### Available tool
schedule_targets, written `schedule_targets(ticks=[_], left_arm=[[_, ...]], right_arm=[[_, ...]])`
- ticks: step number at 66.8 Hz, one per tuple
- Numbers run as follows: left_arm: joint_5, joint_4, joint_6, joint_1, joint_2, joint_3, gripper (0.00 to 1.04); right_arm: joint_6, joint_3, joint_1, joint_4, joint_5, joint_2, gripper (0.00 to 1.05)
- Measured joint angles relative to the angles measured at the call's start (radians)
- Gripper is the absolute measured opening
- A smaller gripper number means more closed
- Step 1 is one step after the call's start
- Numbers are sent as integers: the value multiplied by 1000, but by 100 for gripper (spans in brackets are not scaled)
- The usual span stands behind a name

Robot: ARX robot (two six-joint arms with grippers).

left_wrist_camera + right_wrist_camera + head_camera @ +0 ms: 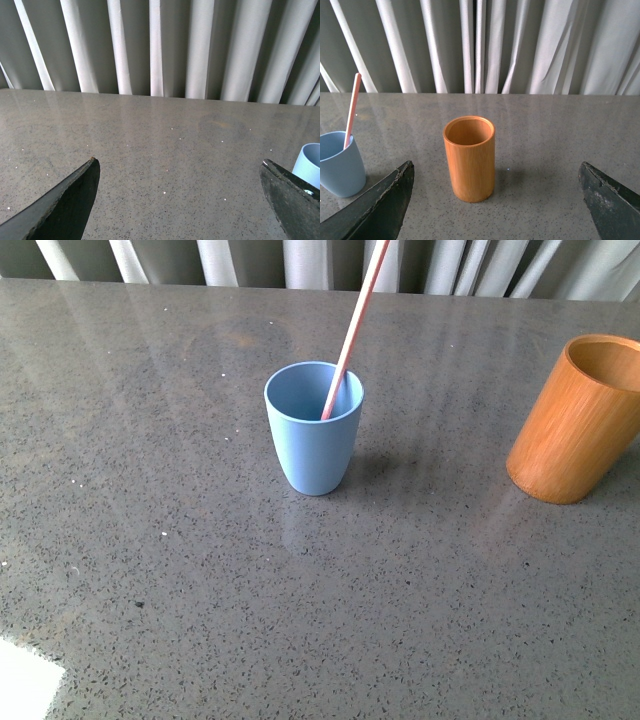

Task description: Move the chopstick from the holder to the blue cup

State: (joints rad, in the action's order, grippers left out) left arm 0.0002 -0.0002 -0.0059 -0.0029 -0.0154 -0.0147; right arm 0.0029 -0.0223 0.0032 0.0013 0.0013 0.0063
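Observation:
The light blue cup (314,428) stands upright near the middle of the grey table. One pinkish-tan chopstick (355,328) leans inside it, its top running out of the front view. The orange-brown holder (578,418) stands at the right, and its inside looks empty in the right wrist view (469,158). That view also shows the blue cup (339,163) with the chopstick (352,109). My right gripper (496,170) is open, drawn back from the holder. My left gripper (180,167) is open over bare table, the blue cup's rim (311,164) beside one finger. Neither arm shows in the front view.
The grey speckled tabletop (300,610) stretches around both containers. White pleated curtains (160,47) hang behind the far table edge. A bright white patch (25,680) lies at the near left corner.

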Motion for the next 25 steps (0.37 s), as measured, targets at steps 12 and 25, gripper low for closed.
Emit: schedule_targets(ticks=[12,25], left_arm=[[0,0,0,0,0,0,96],[0,0,0,0,0,0,96]], right_arm=[[0,0,0,0,0,0,96],[0,0,0,0,0,0,96]])
